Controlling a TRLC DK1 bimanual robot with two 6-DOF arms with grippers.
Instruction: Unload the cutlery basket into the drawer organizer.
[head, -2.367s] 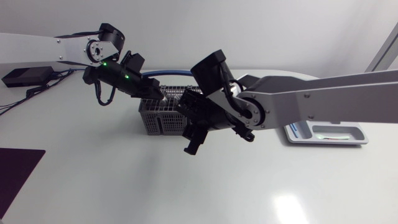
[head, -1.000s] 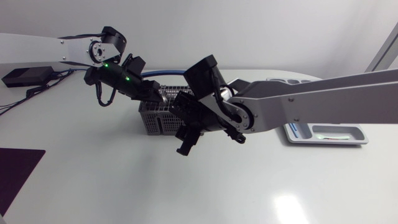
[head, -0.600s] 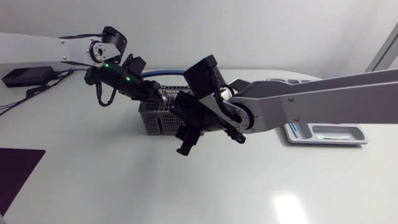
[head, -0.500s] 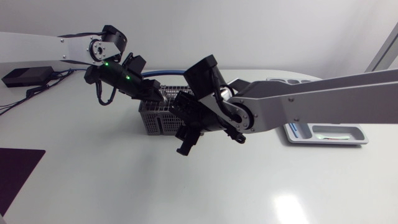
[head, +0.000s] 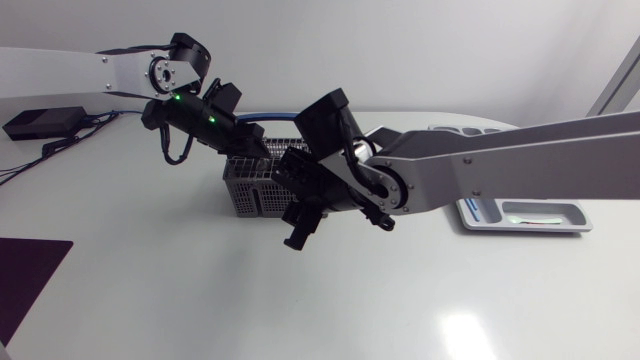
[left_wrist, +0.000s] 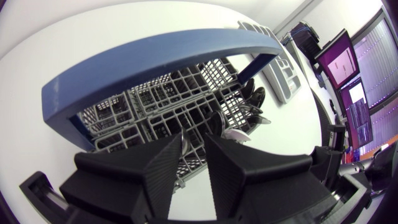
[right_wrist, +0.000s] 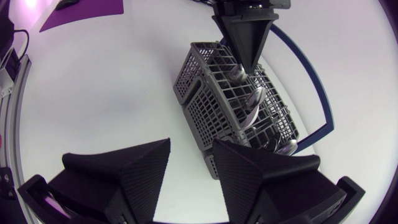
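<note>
The grey cutlery basket (head: 250, 196) with a blue handle (left_wrist: 155, 53) stands mid-table. My left gripper (head: 257, 150) hangs just above its back end, shut on a thin silver cutlery piece (left_wrist: 182, 137). In the right wrist view the left gripper (right_wrist: 245, 57) points down at a spoon bowl (right_wrist: 235, 73) over the basket (right_wrist: 211, 118). Several more spoons (right_wrist: 255, 102) stand inside. My right gripper (head: 298, 234) hovers open in front of the basket, with nothing between its fingers (right_wrist: 142, 177). The white drawer organizer (head: 480, 212) lies at the right.
A dark purple mat (head: 25, 275) lies at the table's left edge. A black box with cables (head: 40, 122) sits at the far left. My right arm's thick link (head: 480, 165) spans the table between basket and organizer.
My left gripper has shifted slightly above the basket. The right arm has stayed where it was for the last second.
</note>
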